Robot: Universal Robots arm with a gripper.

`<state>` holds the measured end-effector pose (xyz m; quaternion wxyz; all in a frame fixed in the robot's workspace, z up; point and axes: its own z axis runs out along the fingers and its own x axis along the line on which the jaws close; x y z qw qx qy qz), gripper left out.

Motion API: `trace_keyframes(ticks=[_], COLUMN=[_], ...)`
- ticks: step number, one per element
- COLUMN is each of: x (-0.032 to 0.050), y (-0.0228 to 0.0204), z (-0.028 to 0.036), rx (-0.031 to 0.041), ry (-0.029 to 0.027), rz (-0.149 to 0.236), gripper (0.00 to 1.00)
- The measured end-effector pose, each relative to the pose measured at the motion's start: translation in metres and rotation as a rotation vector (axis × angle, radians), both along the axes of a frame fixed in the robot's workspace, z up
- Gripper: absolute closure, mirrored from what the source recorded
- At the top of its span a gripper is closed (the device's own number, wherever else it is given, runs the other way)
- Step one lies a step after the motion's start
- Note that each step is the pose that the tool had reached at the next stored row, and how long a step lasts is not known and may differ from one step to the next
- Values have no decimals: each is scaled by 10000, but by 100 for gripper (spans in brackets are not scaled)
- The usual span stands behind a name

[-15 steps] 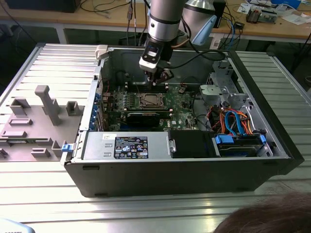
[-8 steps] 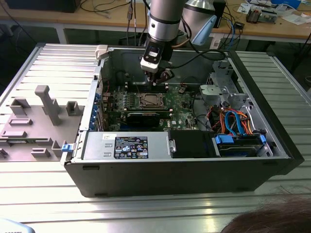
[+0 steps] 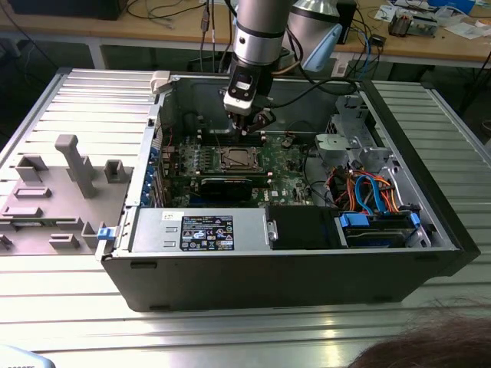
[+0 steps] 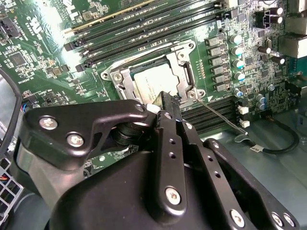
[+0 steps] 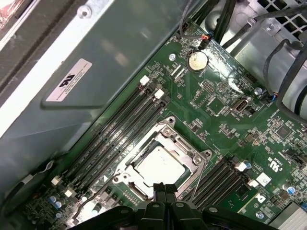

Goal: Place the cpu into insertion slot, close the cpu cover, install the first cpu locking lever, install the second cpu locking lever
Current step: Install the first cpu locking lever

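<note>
Tool [image 5: 165, 189] low over the socket, tips pressed together with nothing between them, at the edge of the cpu cover [image 5: 186, 149]. Cpu [image 5: 158, 165] lies flat in the insertion slot [image 5: 169, 127]; the cover looks down around it.

Thin wire locking lever [image 4: 220, 115] angles away from the socket over the memory slots, so I judge it unlatched. Step in hand looks like lever work.
- Push with the closed tips on the wire itself.
- Sweep it sideways under its catch.
- Keep off the chip's top and the green board [image 5: 225, 110].

Views:
- Second wrist view gives the lever's full run and bent end.
- First wrist view gives the seam between the tips.
- Exterior view places the arm inside the open computer case [image 3: 268, 268] on the counter [image 3: 230, 330].
</note>
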<state>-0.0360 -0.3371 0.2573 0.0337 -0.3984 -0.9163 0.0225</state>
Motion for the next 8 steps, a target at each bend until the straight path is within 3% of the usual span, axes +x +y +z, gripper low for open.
trace_keyframes(ticks=[8], x=[0], y=[0], z=[0], rx=[0], ry=[0], rz=[274], gripper=[89])
